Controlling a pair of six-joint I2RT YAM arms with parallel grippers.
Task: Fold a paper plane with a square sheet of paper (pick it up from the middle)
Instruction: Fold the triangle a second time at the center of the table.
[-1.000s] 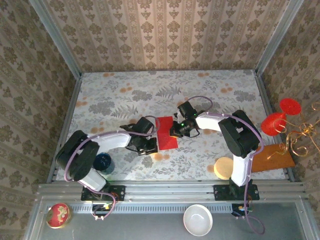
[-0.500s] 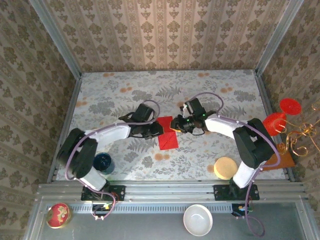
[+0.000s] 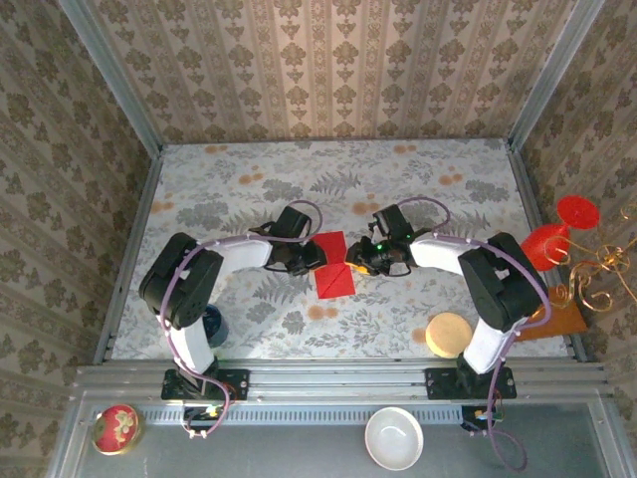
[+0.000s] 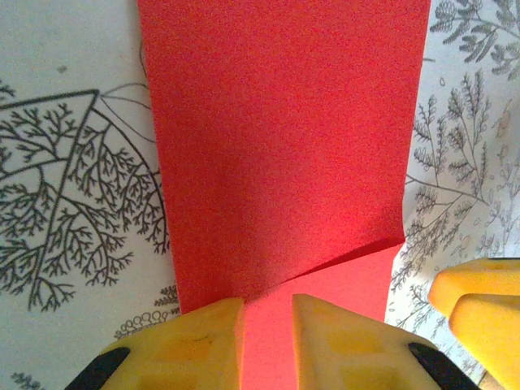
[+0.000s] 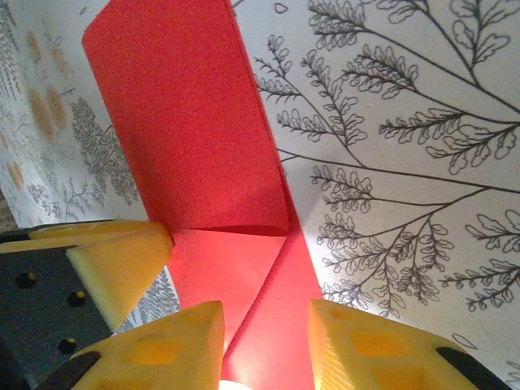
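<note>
Fingers [image 4: 195, 341] of our left gripper [image 4: 268, 305] stand slightly apart over the square sheet of paper [image 3: 335, 279] (partly folded); our right gripper [image 5: 266, 313], likewise parted, at its opposite edge.

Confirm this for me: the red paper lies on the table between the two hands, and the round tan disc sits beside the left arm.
Wrong arm: the top view shows the round tan disc beside the right arm, not the left. The red paper does lie on the table between the left hand and the right hand.
</note>
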